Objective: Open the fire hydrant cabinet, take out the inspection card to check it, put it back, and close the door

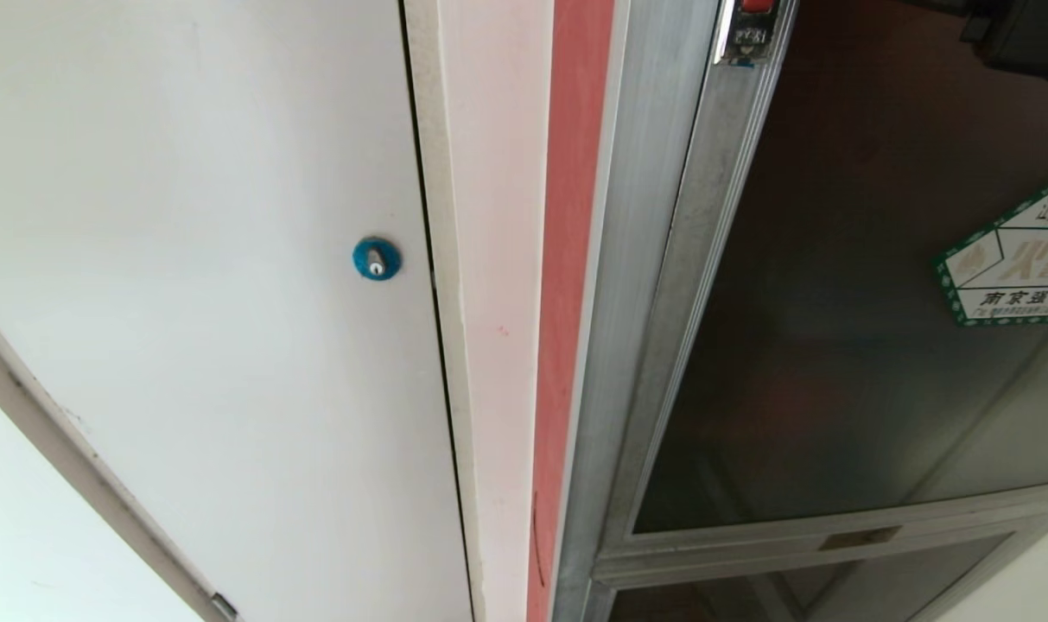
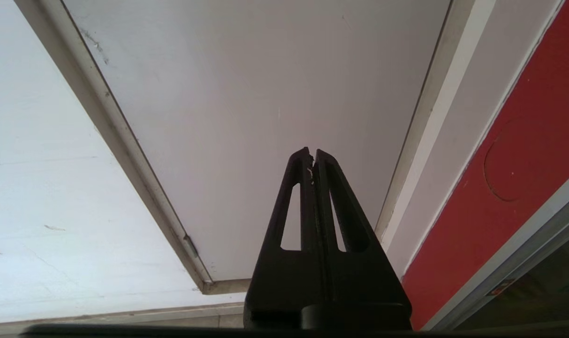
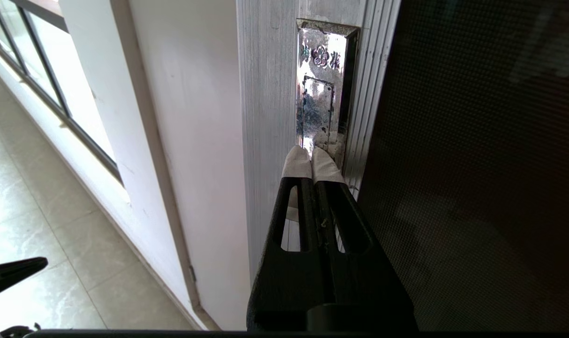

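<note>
The door (image 1: 852,285) of the fire hydrant cabinet (image 1: 640,285) is closed, its dark smoky glass sitting flush inside the aluminium frame. It fills the right side of the head view, with a green-bordered white sticker (image 1: 1012,259) on the glass at the far right edge. A red strip (image 1: 571,285) of the cabinet's side runs down just left of the frame, and left of that stands a plain white panel door (image 1: 204,285) with a blue round lock (image 1: 376,258). The inspection card is not visible in any view; nothing can be made out clearly behind the dark glass.

The right gripper (image 3: 311,157) is clenched, its two white-wrapped fingertips (image 3: 297,162) pressed together with nothing between them. The tips sit at the lower end of a shiny recessed metal latch plate (image 3: 319,94) set into the door's frame, and appear to touch it. The dark glass lies just to one side of the fingers, and a white wall (image 3: 190,141) on the other. Beyond the wall a tiled floor (image 3: 40,211) and a window (image 3: 26,61) show.

The left gripper (image 2: 312,155) hangs low in front of the white panel door, away from the cabinet door. Its black fingers are clenched on nothing, tips meeting. The red side strip of the cabinet shows at the right of that view.
</note>
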